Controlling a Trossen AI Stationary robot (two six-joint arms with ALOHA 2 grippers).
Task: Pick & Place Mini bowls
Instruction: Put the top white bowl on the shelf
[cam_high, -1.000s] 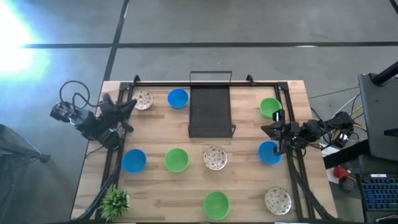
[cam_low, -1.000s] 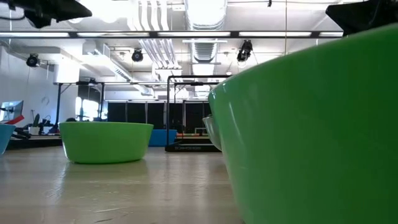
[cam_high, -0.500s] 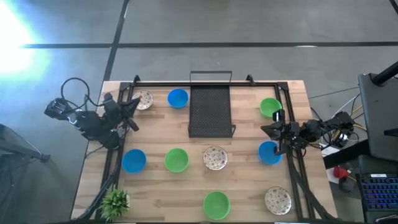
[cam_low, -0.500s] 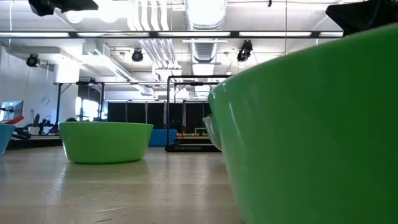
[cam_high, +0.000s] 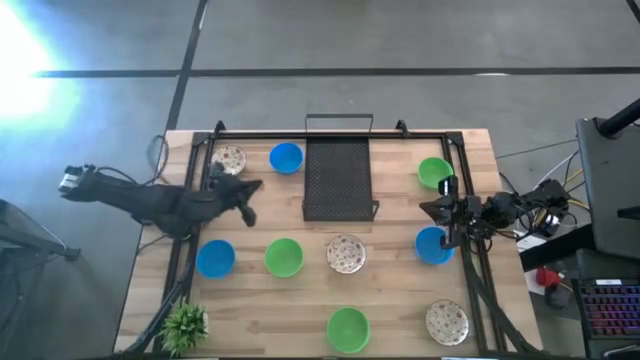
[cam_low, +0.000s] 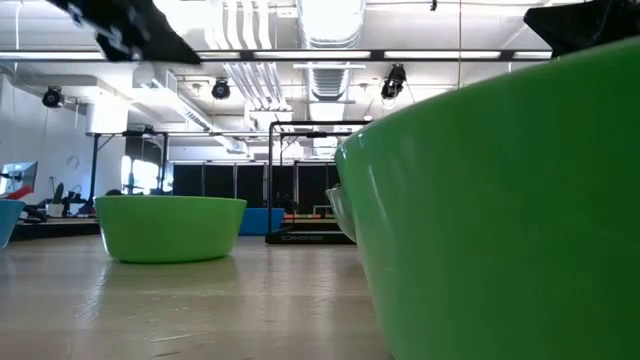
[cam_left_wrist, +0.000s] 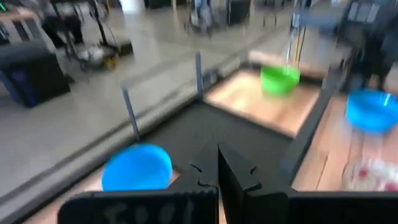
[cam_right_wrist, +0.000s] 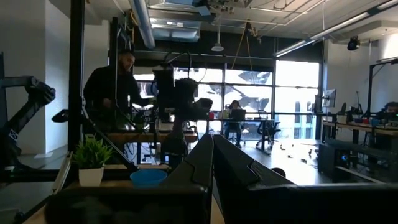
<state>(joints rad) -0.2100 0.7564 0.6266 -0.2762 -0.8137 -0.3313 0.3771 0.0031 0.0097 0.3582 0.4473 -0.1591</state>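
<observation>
Left gripper (cam_high: 252, 187) closed, empty, over the table at 10 o'clock, near the speckled bowl (cam_high: 230, 159). Right gripper (cam_high: 428, 210) closed, empty, at 3 o'clock beside a blue bowl (cam_high: 432, 245).

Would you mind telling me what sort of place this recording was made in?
Most likely an open-plan robotics lab or workshop: exposed ceiling ducts, desks with monitors beyond the wooden table, and a person standing among equipment.
</observation>
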